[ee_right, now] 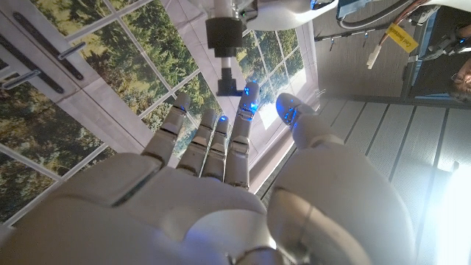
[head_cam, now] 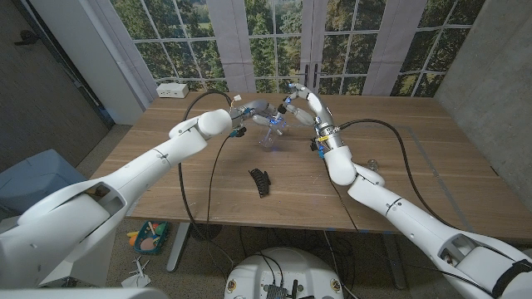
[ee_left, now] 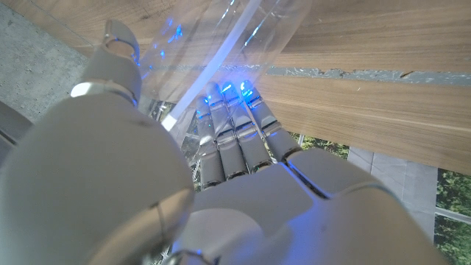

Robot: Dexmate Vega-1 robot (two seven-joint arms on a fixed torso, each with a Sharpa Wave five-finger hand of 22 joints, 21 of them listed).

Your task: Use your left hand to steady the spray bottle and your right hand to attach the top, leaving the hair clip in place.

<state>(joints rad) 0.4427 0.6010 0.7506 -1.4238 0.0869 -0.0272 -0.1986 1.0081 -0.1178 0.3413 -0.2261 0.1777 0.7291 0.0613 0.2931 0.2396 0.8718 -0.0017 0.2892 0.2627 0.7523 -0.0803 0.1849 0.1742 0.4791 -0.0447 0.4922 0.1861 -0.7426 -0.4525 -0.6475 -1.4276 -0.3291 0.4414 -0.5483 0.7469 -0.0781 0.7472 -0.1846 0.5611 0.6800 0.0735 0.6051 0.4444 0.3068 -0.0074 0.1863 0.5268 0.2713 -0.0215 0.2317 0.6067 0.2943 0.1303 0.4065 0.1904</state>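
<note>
Head view puts both of my hands over the far middle of the table (head_cam: 432,158), close together around the bottle (head_cam: 272,135). I see the clear bottle tilted, its base low toward the tabletop, with blue light glinting on it. My left hand (head_cam: 249,111) is at the bottle from its left side, and in the left wrist view that hand (ee_left: 221,169) has its fingers (ee_left: 235,132) laid along the clear plastic wall of the bottle (ee_left: 221,44) with the thumb on the other side, so I read it as gripping the bottle above the wood. My right hand (head_cam: 301,101) is raised just beside and above the bottle. In the right wrist view my right hand (ee_right: 221,184) has its fingers (ee_right: 221,140) reaching up side by side and the thumb set apart, and a dark top with a stem (ee_right: 224,51) shows past the fingertips. I cannot tell whether those fingertips pinch it or merely sit near it. The clip (head_cam: 261,180), black, lies on the table nearer to me, well apart from both hands and from the bottle. A white box (head_cam: 172,89) sits at the far left corner of the table, by the window.
</note>
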